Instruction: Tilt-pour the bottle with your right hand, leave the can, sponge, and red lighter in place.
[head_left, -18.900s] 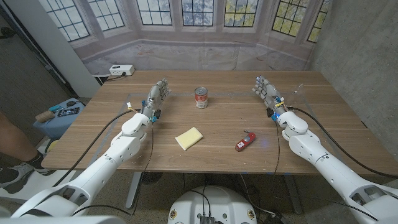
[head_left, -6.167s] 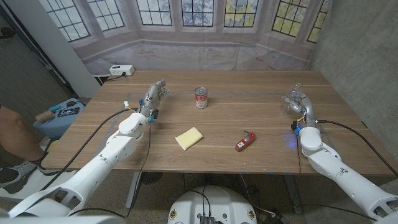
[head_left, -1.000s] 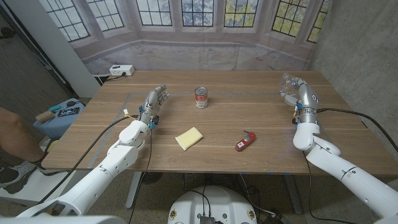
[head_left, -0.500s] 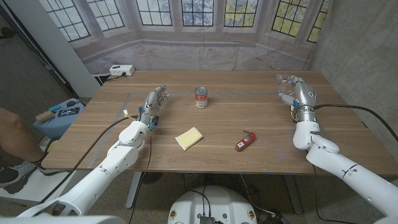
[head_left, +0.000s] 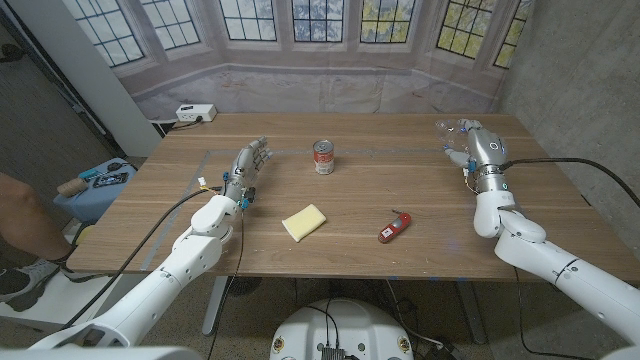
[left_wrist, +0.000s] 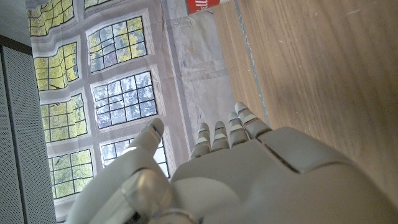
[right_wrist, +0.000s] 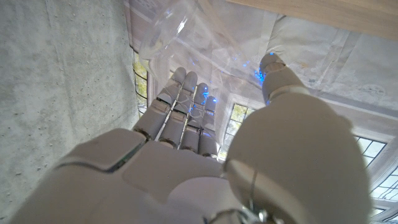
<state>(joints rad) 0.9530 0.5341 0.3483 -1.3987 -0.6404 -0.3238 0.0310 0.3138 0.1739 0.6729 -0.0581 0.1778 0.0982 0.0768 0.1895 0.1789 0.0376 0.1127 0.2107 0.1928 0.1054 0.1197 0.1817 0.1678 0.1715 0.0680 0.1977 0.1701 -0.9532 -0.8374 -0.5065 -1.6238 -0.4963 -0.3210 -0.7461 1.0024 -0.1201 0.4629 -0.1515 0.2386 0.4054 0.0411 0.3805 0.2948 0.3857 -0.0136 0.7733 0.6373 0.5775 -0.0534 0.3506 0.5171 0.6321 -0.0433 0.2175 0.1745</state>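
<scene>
Right hand (head_left: 482, 150) grips the clear bottle (head_left: 452, 128), lifted off the counter (head_left: 360, 200) and tipped further left than half a second ago: tilt underway. Left hand (head_left: 248, 163) open, idle. Can (head_left: 323, 157), sponge (head_left: 304, 221), lighter (head_left: 394, 227) unmoved.

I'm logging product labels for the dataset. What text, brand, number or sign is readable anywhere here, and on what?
Can: red and white label, print too small to read.
Red lighter: a pale patch, no legible text.
Bottle in the right hand: clear, no label visible.
Sponge: no text.
Nothing is readable.
</scene>
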